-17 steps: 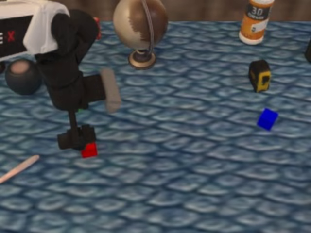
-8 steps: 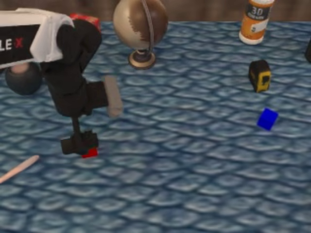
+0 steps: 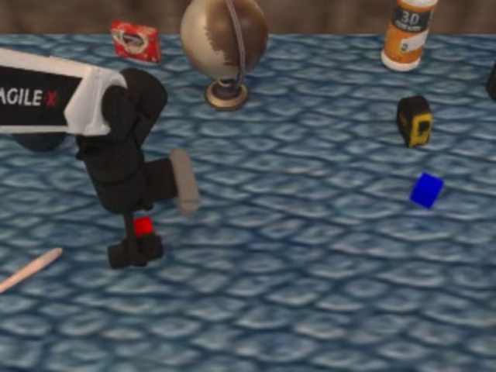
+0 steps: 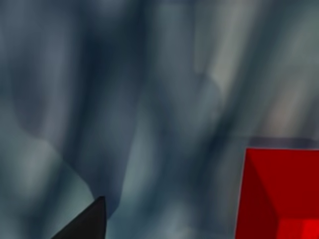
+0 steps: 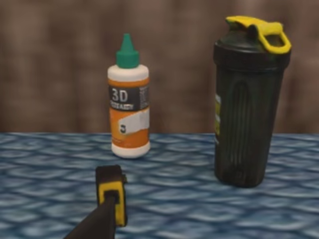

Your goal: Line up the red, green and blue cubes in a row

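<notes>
The red cube (image 3: pixel 142 226) lies on the table at the left, right against the far side of my left gripper (image 3: pixel 136 249), which hangs low over the cloth. In the left wrist view the red cube (image 4: pixel 281 194) fills one side. One dark fingertip (image 4: pixel 97 219) stands well apart from it, so the left gripper (image 4: pixel 199 233) is open and holds nothing. The blue cube (image 3: pixel 427 190) sits alone at the right. The green cube is hidden. My right gripper (image 5: pixel 164 235) is parked out of the top view and open, with one finger (image 5: pixel 99 221) showing.
A globe (image 3: pixel 225 46) and a red and white packet (image 3: pixel 136 40) stand at the back. A glue bottle (image 3: pixel 408 31), a tape measure (image 3: pixel 415 120) and a black shaker (image 5: pixel 251 104) are at the back right. A pale stick (image 3: pixel 29 270) lies at the left edge.
My left gripper has moved down and toward the near edge. The red cube showed at its near side before and now shows at its far side. The packet has come into view. The blue cube has stayed put.
</notes>
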